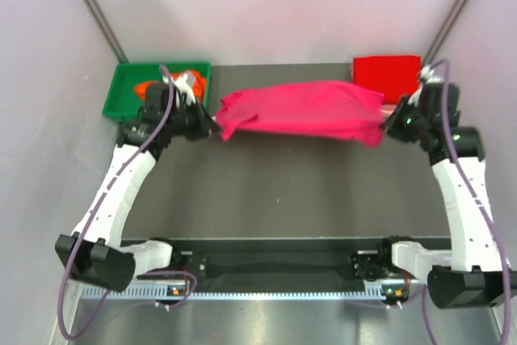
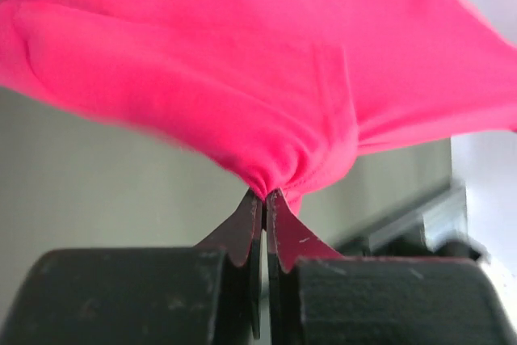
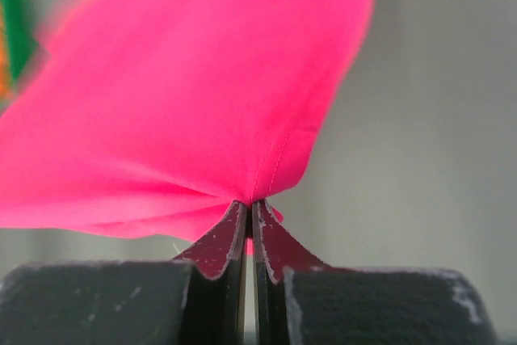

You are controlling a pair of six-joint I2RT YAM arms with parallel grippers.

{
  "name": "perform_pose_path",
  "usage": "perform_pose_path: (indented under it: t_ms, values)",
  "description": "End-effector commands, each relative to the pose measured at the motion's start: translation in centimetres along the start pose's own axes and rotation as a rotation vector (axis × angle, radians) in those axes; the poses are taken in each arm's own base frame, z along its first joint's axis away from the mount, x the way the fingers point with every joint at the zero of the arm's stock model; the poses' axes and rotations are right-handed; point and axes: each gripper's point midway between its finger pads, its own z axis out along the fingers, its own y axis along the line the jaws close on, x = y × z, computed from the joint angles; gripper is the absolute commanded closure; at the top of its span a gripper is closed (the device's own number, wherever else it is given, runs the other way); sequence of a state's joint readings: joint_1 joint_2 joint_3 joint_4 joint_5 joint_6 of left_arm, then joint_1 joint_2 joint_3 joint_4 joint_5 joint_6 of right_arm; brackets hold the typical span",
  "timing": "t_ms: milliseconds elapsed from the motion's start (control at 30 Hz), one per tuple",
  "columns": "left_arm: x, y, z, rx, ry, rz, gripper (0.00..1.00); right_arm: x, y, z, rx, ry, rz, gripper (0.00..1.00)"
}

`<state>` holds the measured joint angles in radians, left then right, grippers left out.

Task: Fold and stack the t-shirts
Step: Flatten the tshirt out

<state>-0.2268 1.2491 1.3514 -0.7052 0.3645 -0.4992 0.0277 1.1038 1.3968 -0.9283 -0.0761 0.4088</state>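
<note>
Pale walls (image 1: 266,6) box in a dark grey table (image 1: 275,191), where a magenta-pink t-shirt (image 1: 303,109) is stretched across the far side. The left gripper (image 1: 213,128) and right gripper (image 1: 386,124), arms reaching forward, are each pinched tight on one end.

tray (image 1: 121,96) far left, folded shirt (image 1: 386,69) far right, stretched t-shirt (image 1: 303,109) between them.

The left arm (image 1: 157,111) is hiding most of the orange t-shirt (image 1: 145,86) lying in the green tray (image 1: 119,96), while in both wrist views the magenta t-shirt (image 2: 242,78) is blurring toward its far parts and running off the top and sides.
</note>
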Motion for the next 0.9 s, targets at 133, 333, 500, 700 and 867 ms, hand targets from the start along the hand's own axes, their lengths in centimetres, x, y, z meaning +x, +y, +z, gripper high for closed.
perform_pose_path:
  t_ms: [133, 333, 500, 700, 867]
  values:
    - [14.1, 4.8, 3.0, 0.077, 0.180, -0.258, 1.00, 16.3, -7.3, 4.6, 0.138, 0.303, 0.106, 1.00]
    - [18.1, 8.2, 4.9, -0.085, 0.273, -0.244, 0.77, 19.7, -10.5, 7.2, 0.273, 0.374, 0.132, 0.86]
    - [15.2, 7.8, 4.3, -0.218, 0.236, -0.018, 0.64, 18.9, -11.2, 5.7, 0.433, 0.366, 0.294, 0.44]
    - [14.1, 3.9, 6.2, -0.095, 0.255, 0.029, 0.65, 23.5, -8.9, 5.4, 0.349, 0.444, 0.546, 0.44]
    - [16.8, 3.3, 8.1, -0.088, 0.353, 0.087, 0.66, 26.3, -9.4, 4.5, 0.397, 0.451, 0.614, 0.47]
